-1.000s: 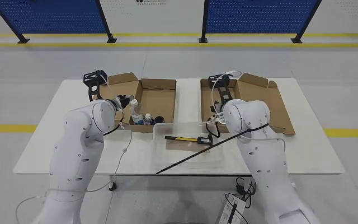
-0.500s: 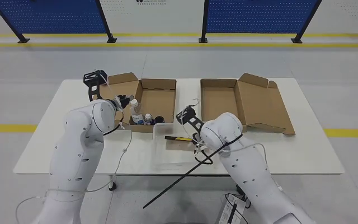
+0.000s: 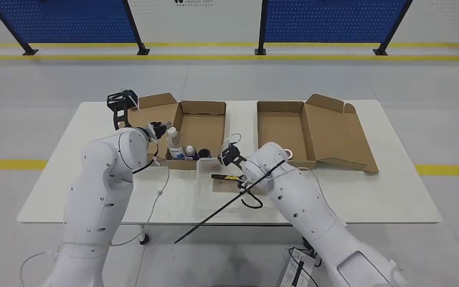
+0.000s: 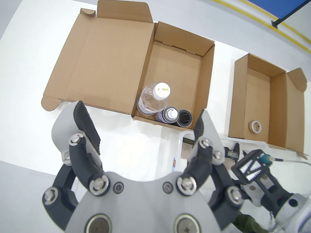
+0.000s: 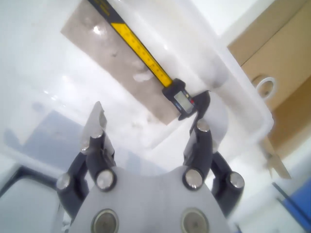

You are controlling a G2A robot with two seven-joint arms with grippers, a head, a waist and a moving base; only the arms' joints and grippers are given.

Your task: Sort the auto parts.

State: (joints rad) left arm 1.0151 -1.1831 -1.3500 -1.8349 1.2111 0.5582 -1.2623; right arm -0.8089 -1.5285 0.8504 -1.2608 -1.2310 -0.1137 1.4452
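**Right gripper over caliper; both jaws apart**

The right gripper (image 5: 150, 105) hangs low over the tray (image 5: 233, 56). Its jaws are apart and empty, with one fingertip just beside the display end of the caliper (image 5: 136, 47). The caliper lies flat in the tray, in front of the gap between the two boxes.

The left gripper (image 4: 140, 113) is above the table (image 3: 401, 179), before the left box (image 4: 175, 73), with its jaws apart and empty. A bottle (image 4: 155, 99), a can (image 4: 168, 115) and a black tube (image 4: 184, 120) stand in that box's front corner. A ring (image 4: 255, 126) lies in the right box (image 4: 257, 93).
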